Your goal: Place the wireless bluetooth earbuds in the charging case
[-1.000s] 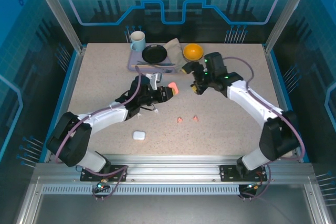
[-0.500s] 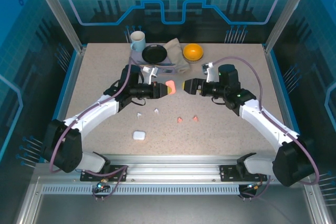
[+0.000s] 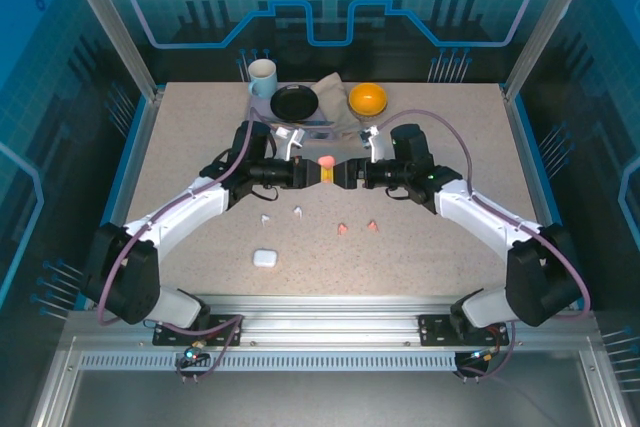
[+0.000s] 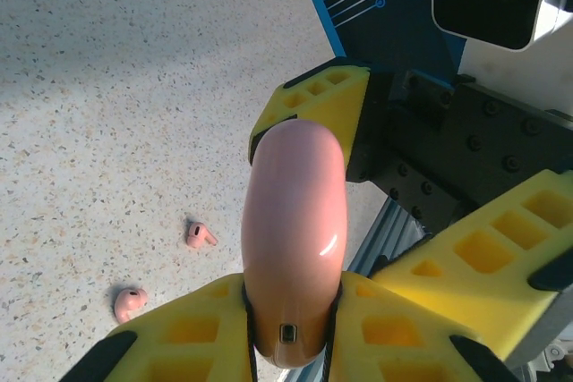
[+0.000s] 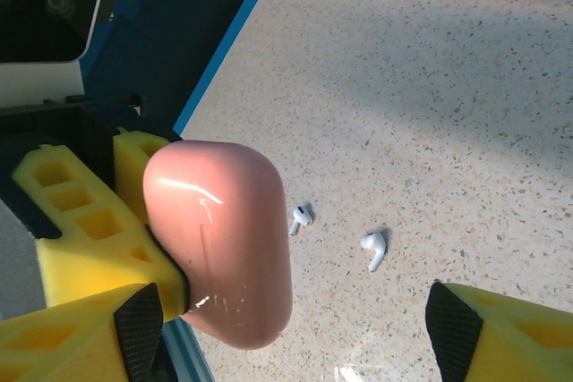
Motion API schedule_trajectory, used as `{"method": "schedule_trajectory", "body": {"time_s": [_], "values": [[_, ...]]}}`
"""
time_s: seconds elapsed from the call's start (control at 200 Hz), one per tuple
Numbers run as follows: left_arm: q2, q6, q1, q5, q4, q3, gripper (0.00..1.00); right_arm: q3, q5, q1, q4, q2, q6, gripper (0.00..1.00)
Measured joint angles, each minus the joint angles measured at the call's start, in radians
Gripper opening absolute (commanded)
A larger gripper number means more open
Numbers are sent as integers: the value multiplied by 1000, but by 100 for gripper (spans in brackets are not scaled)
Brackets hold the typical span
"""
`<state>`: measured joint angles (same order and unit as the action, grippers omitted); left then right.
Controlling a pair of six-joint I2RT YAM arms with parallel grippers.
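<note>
left claw [image 3: 318,175] clamped on salmon-pink rounded plastic charging case [image 4: 294,239], held above table centre. right claw [image 3: 341,175] jaws wide, straddling case's other end. white stemmed earbuds [image 5: 302,217] [image 5: 373,248] and salmon-pink stemmed earbuds [image 4: 200,235] [image 4: 131,302] loose on speckled beige tabletop [image 3: 440,127] below.

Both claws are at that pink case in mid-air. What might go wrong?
The left gripper pinches the pink case by one end, so a nudge from the open right gripper might twist it loose. If dropped, it may hit and scatter the pink earbuds on the table beneath.
</note>
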<state>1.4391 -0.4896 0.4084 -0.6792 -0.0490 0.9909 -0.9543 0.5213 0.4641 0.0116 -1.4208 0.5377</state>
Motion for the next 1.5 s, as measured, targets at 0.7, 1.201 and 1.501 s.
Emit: {"method": "schedule_trajectory", "body": {"time_s": [0.7,1.201,1.501], "values": [[-40,19,-2,-26,-29,13,4,137,-16,-110,-87,34,92,72],[-40,-27,-2,-52,43,13,4,182,99,-111,-190,124,220,45],[-40,-71,-2,-63,109,13,4,182,116,-109,-239,113,249,44]]}}
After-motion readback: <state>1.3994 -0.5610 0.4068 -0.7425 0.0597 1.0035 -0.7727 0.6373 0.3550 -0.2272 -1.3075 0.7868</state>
